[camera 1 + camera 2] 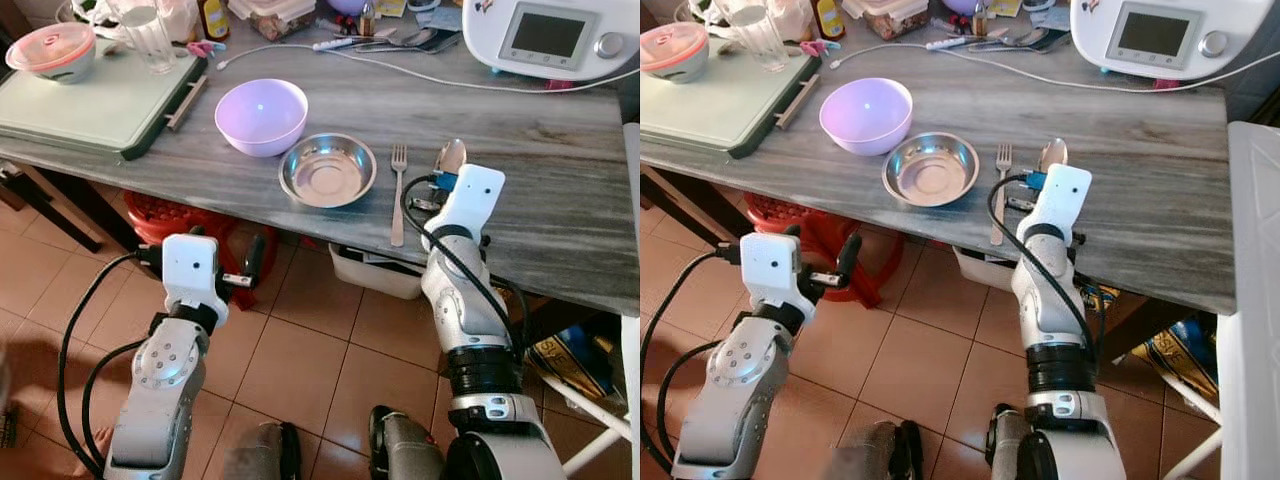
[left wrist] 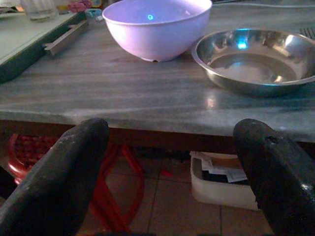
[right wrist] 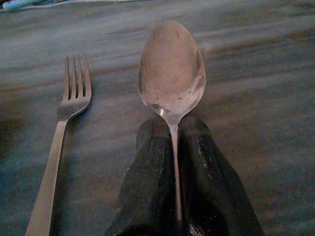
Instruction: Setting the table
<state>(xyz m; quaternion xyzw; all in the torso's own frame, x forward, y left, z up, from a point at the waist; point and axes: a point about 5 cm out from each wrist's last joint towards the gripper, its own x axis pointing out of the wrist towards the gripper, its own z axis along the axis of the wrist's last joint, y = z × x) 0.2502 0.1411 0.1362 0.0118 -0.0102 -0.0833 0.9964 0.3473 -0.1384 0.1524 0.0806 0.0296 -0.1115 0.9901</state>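
Note:
On the grey stone table [image 1: 560,200] a lilac bowl [image 1: 261,115] stands beside a shallow steel dish [image 1: 328,169]. A fork [image 1: 398,190] lies just right of the dish, tines pointing away from me. My right gripper [image 3: 173,147] is shut on the handle of a metal spoon [image 3: 172,73], whose bowl [image 1: 451,157] rests low over the table right of the fork. My left gripper [image 2: 170,162] is open and holds nothing, just off the table's front edge, in front of the lilac bowl.
A green cutting board [image 1: 95,100] with a lidded container [image 1: 52,50] and a glass [image 1: 148,38] sits at the far left. A white appliance [image 1: 560,35] and its cable [image 1: 420,75] cross the back. A red stool [image 1: 175,220] and white bin [image 1: 375,272] stand under the table.

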